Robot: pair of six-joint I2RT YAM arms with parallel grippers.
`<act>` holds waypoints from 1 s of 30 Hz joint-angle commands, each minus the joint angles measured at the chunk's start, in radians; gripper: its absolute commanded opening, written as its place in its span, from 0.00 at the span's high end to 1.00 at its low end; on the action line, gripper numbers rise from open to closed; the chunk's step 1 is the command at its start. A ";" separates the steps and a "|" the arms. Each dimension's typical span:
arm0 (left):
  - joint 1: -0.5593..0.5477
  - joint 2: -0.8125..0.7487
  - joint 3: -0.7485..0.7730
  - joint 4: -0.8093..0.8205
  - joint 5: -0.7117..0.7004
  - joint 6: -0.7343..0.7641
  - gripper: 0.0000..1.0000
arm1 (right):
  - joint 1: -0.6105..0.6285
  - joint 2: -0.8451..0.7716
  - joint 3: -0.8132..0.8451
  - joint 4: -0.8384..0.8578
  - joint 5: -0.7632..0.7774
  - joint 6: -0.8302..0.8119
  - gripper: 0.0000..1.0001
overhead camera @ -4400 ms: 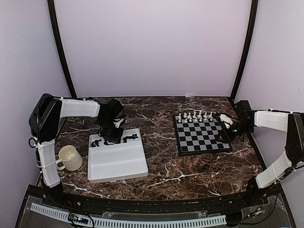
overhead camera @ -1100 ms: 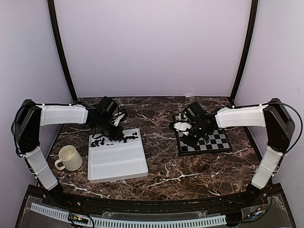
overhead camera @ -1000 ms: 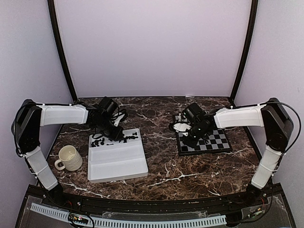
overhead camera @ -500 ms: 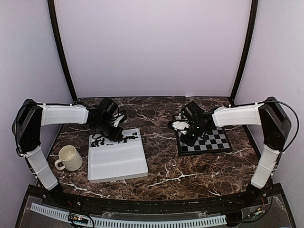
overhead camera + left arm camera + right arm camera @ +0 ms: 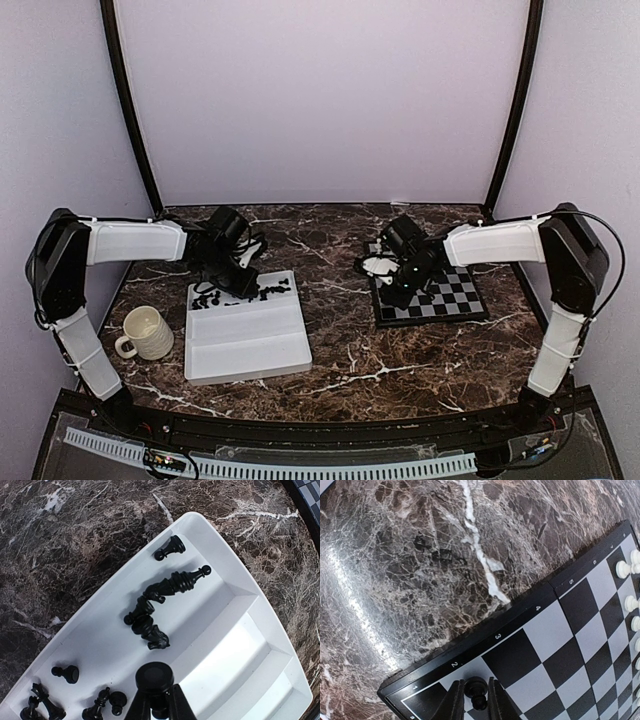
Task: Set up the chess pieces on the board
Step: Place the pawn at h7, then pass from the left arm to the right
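The board lies at the right; its left edge fills the right wrist view. My right gripper is opening around a black pawn, low over the silver square beside the rim's number 2. White pieces stand along the far row. My left gripper is shut on a black piece, of which only the round base shows, above the white tray. Several black pieces lie loose in the tray's far end.
A cream mug stands left of the tray. The marble table runs between tray and board. Black frame posts and lilac walls close in the back and sides.
My right arm swung from the board's right side to its left near corner and has edged slightly further in the last second. My left arm rose a little and now holds a black piece over the tray.
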 commanded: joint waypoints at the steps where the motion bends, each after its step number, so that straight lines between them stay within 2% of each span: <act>1: -0.002 0.004 0.029 -0.025 -0.004 0.002 0.98 | -0.006 0.009 0.027 -0.003 -0.011 0.014 0.79; 9: -0.002 0.011 0.033 -0.028 -0.004 0.002 0.98 | -0.008 -0.006 0.046 -0.022 -0.011 0.021 0.71; 15: -0.002 -0.033 0.019 0.012 0.053 0.039 0.98 | -0.027 -0.053 0.180 -0.112 -0.070 0.000 0.63; 19: -0.002 -0.132 -0.031 0.104 0.190 0.087 0.97 | -0.026 -0.078 0.295 -0.155 -0.227 -0.006 0.62; 24: -0.007 -0.250 -0.103 0.224 0.436 0.099 0.95 | -0.013 -0.041 0.400 -0.156 -0.427 0.047 0.64; 27: -0.026 -0.274 -0.147 0.297 0.584 0.125 0.92 | 0.014 0.002 0.464 -0.146 -0.497 0.074 0.66; 30: -0.055 -0.270 -0.150 0.287 0.634 0.165 0.92 | 0.033 0.066 0.558 -0.183 -0.588 0.098 0.67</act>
